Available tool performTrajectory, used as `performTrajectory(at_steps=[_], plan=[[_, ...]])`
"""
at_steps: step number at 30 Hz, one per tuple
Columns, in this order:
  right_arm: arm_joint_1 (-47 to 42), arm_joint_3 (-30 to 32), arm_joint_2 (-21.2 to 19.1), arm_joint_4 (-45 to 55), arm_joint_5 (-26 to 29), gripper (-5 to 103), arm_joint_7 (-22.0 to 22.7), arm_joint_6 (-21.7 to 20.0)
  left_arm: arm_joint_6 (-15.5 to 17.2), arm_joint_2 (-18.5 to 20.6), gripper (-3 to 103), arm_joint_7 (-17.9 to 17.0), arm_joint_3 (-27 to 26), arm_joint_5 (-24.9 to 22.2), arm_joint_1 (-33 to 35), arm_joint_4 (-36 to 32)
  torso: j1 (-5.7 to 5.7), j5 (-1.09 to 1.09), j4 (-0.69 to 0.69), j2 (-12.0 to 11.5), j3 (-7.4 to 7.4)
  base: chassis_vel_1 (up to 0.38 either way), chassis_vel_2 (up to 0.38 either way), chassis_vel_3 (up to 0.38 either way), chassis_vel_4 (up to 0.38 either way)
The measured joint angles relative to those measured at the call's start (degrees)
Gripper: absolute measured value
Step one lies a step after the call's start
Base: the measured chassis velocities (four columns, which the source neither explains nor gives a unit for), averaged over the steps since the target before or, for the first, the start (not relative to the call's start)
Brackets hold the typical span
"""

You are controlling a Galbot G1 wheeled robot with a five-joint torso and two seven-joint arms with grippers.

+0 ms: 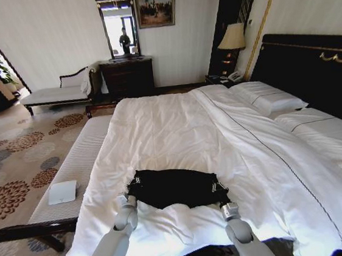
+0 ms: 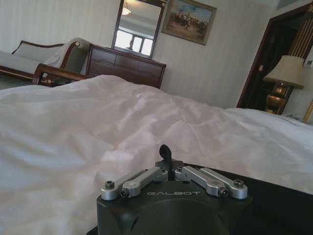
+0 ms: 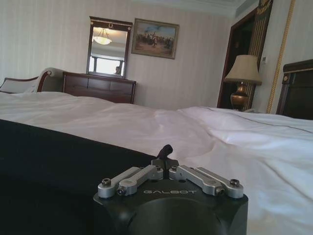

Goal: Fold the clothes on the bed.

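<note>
The black T-shirt [image 1: 176, 187] looks soft, light and limp; the left gripper [image 1: 134, 182] and right gripper [image 1: 218, 187] each pinch a corner, where holding seems best.

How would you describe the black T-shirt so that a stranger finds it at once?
Start at the large bed with the white duvet. Near its foot edge, between the left gripper and right gripper, lies the black T-shirt, the only dark thing on the white bedding.

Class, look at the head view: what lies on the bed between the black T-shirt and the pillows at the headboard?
Nothing but bare white duvet lies between the black T-shirt and the pillows; the head view shows this.
</note>
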Motion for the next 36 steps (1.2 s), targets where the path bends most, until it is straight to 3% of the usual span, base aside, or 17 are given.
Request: performTrajectory(at_steps=[17, 25, 30, 32, 34, 36], plan=[[-8.18, 1.43, 2.34, 4.71, -2.7, 0, -0.43, 2.83, -0.1, 7.15, 1, 0.75, 2.02, -0.59, 2.44, -3.96, 0.0, 0.01, -0.01, 0.0, 0.0, 0.0, 0.0, 0.0, 0.0], [-9.33, 1.12, 2.78, 5.42, -3.22, 0, -0.44, 3.05, -0.37, 7.18, 1, 0.75, 1.45, 0.94, 4.77, -4.82, 0.0, 0.01, 0.0, 0.0, 0.0, 0.0, 0.0, 0.0, 0.0], [-10.22, 1.21, 2.87, 5.65, -3.73, -2, -0.84, 3.34, -0.01, 7.06, -2, -1.13, 1.55, 3.37, 5.21, -5.53, -0.01, 0.01, -0.01, 0.0, 0.0, 0.0, 0.0, 0.0, 0.0], [-10.86, 1.4, 2.98, 5.97, -3.92, 5, -1.07, 3.67, 0.16, 7.4, 7, -1.93, 1.51, 4.58, 6.08, -6.36, 0.0, 0.01, -0.01, 0.0, 0.0, 0.0, 0.0, 0.0, 0.0], [-11.19, 1.46, 3.04, 6.17, -4.02, 10, -1.12, 3.82, 0.22, 7.58, 7, -2.11, 1.41, 4.9, 6.62, -6.83, 0.0, 0.01, -0.01, 0.0, 0.0, 0.0, 0.0, 0.0, 0.0], [-12.91, 1.59, 3.35, 7.08, -4.41, 21, -1.19, 4.49, 0.19, 8.22, 19, -2.18, 0.6, 6.04, 9.26, -8.6, 0.0, 0.01, 0.0, 0.0, 0.0, 0.0, 0.0, 0.0, 0.0]])
